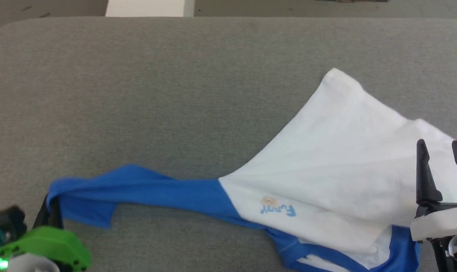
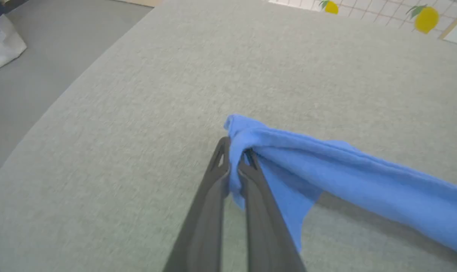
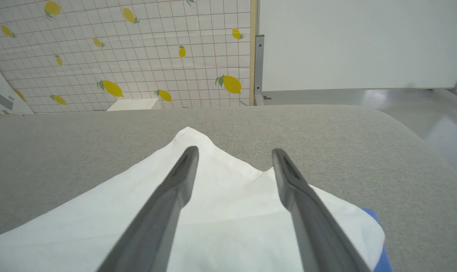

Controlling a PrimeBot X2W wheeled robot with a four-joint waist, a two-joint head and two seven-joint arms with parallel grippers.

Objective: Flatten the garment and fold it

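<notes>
The garment [image 1: 337,158], a white T-shirt with blue sleeves, lies bunched on the right half of the grey padded table [image 1: 175,83]. One blue sleeve [image 1: 137,189] is stretched out to the left. At its end my left gripper [image 1: 51,209] is shut on the sleeve's tip, and the left wrist view shows the blue cloth [image 2: 326,170] pinched between the dark fingers of the left gripper [image 2: 236,151]. My right gripper [image 1: 441,145] hovers open above the white body at the right; in the right wrist view the right gripper [image 3: 234,153] holds nothing over the white cloth [image 3: 228,211].
The table's rounded far edge [image 1: 228,19] runs along the top, with floor and a white box [image 1: 149,7] beyond. A lemon-patterned tiled wall [image 3: 137,56] and a white panel [image 3: 364,41] stand behind the table. The table's left side falls off to grey floor [image 2: 32,75].
</notes>
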